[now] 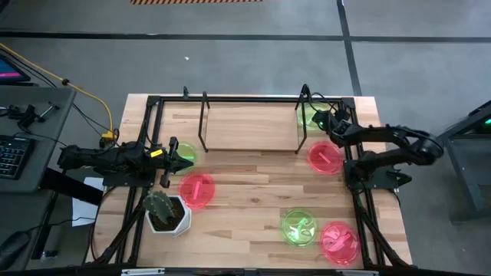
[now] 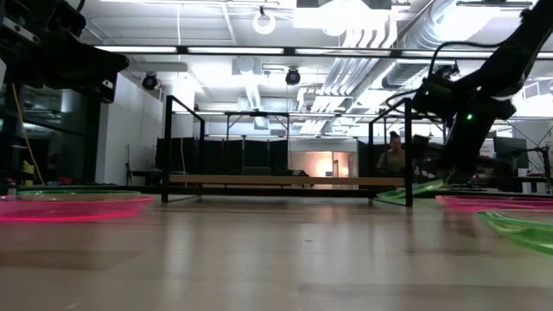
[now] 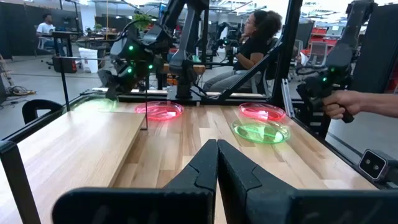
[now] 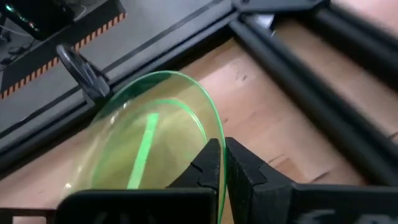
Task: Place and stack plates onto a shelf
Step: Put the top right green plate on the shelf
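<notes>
Plate (image 4: 149,143), green, pinched at its rim by the right tool (image 4: 222,163) beside the shelf's (image 1: 249,126) right end, apparently for shelving; left tool (image 3: 217,163) closed, empty.

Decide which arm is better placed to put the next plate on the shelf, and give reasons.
Right, probably. The right gripper is shut on the rim of a green plate beside the shelf at its right end. The left gripper is shut and empty, over the table's left side.

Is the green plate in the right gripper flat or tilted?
Tilted: the right gripper pinches the green plate by its rim.
</notes>
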Controlling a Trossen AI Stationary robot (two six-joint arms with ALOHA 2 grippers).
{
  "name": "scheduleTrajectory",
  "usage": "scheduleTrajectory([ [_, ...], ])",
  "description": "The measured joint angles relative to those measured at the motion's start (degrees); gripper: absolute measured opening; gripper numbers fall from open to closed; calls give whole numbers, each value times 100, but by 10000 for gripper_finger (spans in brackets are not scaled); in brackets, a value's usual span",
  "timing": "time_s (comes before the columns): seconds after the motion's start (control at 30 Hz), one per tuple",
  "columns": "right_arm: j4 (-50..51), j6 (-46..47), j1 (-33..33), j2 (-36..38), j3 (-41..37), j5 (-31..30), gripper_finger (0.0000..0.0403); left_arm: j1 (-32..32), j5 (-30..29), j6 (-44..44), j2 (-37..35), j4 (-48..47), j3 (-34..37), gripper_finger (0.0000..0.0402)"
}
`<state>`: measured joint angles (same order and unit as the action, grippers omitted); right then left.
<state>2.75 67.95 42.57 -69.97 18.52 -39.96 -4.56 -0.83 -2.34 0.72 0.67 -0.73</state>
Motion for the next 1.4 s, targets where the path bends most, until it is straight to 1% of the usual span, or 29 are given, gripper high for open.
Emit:
scheduleTrajectory([
  [0.4, 1410, -158, -151, 2076, 2, -532, 0, 0, 0, 0, 0, -1, 0, 1],
  [0.6, 1646, -160, -183, 2925, 2, -765, 0, 0, 1, -1, 1, -1, 0, 1],
  [0.67, 1585, -159, -225, 3198, 2, -964, 0, 0, 0, 1, 1, 2, 0, 1],
  [0.8, 1145, -201, -422, 3650, 2, -1638, 0, 2, 1, 1, 0, 2, 0, 1],
  [0.87, 586, -507, -529, 3784, 2, -1856, 0, 0, 1, -1, -1, 0, 0, 1],
  [0.93, -183, -1106, -615, 3810, 4, -1895, 0, 1, -1, -1, 0, -1, 0, 1],
  [1.0, -1013, -1800, -665, 3762, 7, -1726, 0, 0, -1, 0, 1, 1, 0, 1],
  [1.03, -1370, -2070, -677, 3715, 9, -1550, 0, 0, -1, 0, 1, 0, 0, 1],
  [1.1, -1661, -2410, -673, 3579, 130, -1140, 0, 2, 0, -1, 1, 0, 0, 1],
  [1.17, -1626, -2553, -673, 3382, 355, -701, 0, 2, 0, -1, -1, -1, 0, 1],
  [1.3, -1138, -2656, -675, 2786, 984, 151, 0, 1, -1, 0, 1, -1, 0, 1],
  [1.4, -882, -2936, -675, 2190, 1574, 991, 0, 2, 1, 1, 1, -1, 0, 1],
])
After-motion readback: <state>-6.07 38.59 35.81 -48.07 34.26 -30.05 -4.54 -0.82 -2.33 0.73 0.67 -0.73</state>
